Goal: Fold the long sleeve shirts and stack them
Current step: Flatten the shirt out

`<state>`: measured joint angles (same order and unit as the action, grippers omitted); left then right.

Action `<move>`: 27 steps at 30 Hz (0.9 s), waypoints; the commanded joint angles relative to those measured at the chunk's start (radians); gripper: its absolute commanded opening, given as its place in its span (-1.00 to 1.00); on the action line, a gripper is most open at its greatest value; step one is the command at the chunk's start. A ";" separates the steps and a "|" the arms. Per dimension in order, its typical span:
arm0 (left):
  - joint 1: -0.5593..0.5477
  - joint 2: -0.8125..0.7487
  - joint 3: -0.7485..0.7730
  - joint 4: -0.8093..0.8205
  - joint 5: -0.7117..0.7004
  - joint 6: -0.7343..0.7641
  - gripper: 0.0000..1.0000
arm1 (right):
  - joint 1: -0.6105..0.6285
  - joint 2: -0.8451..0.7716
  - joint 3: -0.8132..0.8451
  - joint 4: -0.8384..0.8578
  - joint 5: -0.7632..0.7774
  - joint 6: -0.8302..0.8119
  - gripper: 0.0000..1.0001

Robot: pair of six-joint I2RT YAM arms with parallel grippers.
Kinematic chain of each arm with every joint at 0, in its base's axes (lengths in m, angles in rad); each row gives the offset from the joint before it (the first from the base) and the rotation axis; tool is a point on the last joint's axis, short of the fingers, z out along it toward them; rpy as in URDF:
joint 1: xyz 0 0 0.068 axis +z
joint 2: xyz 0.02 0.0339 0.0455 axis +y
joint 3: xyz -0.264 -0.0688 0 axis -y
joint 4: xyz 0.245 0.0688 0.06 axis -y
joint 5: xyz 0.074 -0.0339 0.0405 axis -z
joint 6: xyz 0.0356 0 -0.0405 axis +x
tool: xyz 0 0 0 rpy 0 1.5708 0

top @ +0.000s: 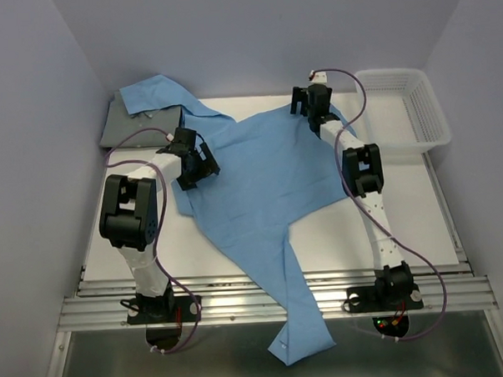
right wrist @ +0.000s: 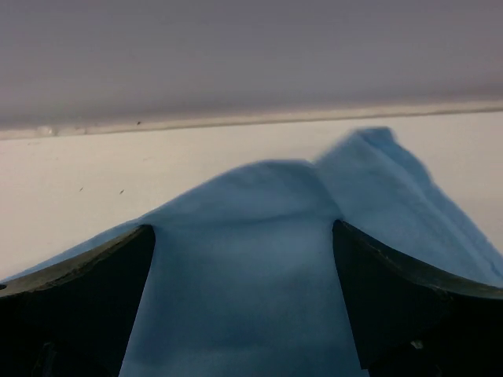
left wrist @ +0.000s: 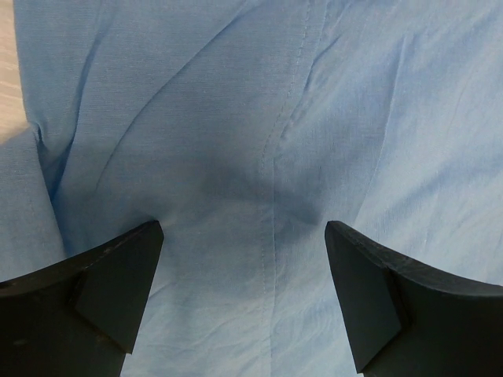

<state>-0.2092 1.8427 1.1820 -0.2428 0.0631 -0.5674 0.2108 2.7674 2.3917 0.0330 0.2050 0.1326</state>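
The light sky-blue shirt (top: 268,175) lies spread over the middle of the table. One sleeve hangs over the front edge and the other reaches back left onto the folded grey shirt (top: 124,127). My left gripper (top: 197,167) is open, low over the blue shirt's left edge. In the left wrist view the blue cloth (left wrist: 236,118) and a seam fill the gap in the left gripper (left wrist: 244,229). My right gripper (top: 309,102) is open at the shirt's far edge. In the right wrist view a raised fold of blue cloth (right wrist: 259,228) sits inside the right gripper (right wrist: 244,229).
A white mesh basket (top: 415,106) stands at the back right. Walls close in the left, back and right. The metal rail (top: 273,303) runs along the front edge, with both arm bases on it.
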 commanded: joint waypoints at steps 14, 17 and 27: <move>0.088 0.091 0.192 -0.090 -0.134 0.058 0.97 | -0.011 -0.536 -0.387 -0.103 -0.197 -0.041 1.00; 0.103 0.134 0.257 -0.081 -0.122 0.083 0.97 | 0.013 -0.722 -0.726 -0.110 -0.200 0.089 1.00; 0.126 0.308 0.498 -0.131 -0.050 0.135 0.97 | 0.013 -0.805 -0.985 -0.162 -0.220 0.140 1.00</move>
<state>-0.0887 2.1204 1.5982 -0.3504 -0.0273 -0.4713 0.2367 1.9308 1.4399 -0.0605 -0.0326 0.2420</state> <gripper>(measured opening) 0.985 0.998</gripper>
